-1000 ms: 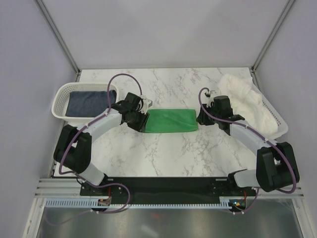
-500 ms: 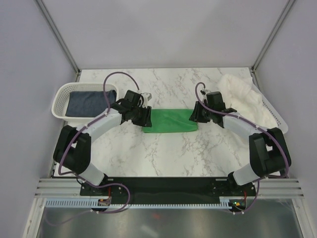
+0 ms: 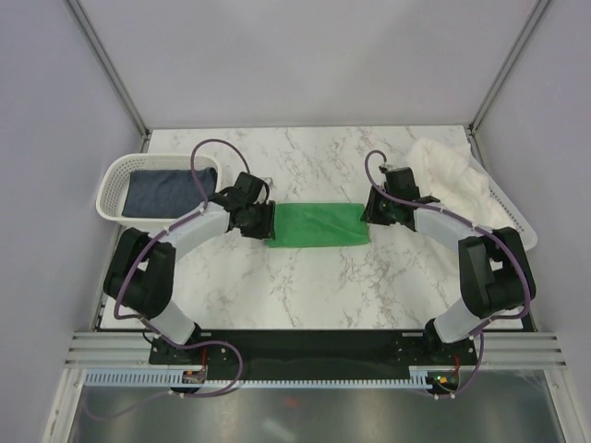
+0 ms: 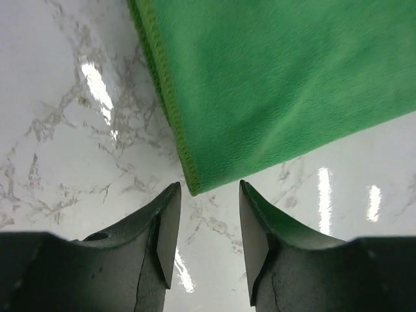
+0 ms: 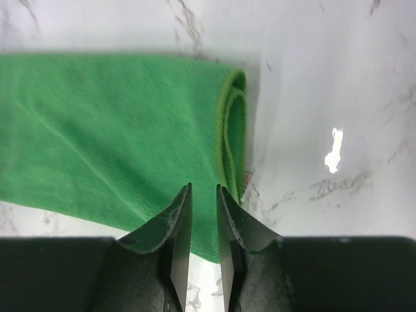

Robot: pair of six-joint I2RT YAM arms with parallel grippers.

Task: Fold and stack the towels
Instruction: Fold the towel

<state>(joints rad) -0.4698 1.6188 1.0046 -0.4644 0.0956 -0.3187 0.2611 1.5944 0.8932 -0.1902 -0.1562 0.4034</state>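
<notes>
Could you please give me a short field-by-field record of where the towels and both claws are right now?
green towel: folded, flat on the marble table, centre
navy towel: lying in the left basket
white towel: heaped in the right basket
left claw: at the green towel's left end, jaws apart, nothing between them
right claw: over the green towel's right end, jaws nearly together, grip unclear
stack: started, with the navy towel
</notes>
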